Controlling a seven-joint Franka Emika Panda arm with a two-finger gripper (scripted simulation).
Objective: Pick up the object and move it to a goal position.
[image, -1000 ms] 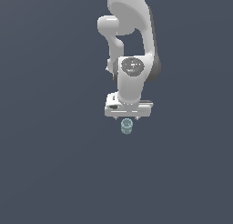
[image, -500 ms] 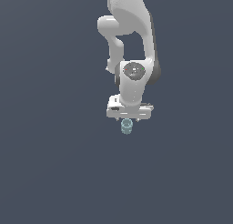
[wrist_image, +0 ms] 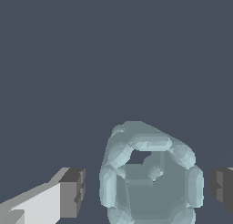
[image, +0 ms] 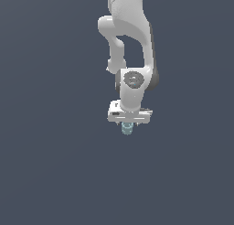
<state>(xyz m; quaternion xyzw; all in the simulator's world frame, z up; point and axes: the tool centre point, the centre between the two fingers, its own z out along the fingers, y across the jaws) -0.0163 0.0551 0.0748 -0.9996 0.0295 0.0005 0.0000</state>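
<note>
While our tool [wrist_image: 145,189] is straddling the cup [wrist_image: 150,175] low in the frame, fingers [wrist_image: 73,192] spread and clear, we are not yet gripping; lifting and moving remain.

A bare simulated test scene, not a real room: one flat, featureless slate-grey ground [image: 50,164] fills both views, surrounding the smooth white robot arm [image: 130,45] on all sides.

Background [image: 50,164] is a uniform dark slate-blue surface under even, flat lighting in both views; no seams, edges or markings visible.
</note>
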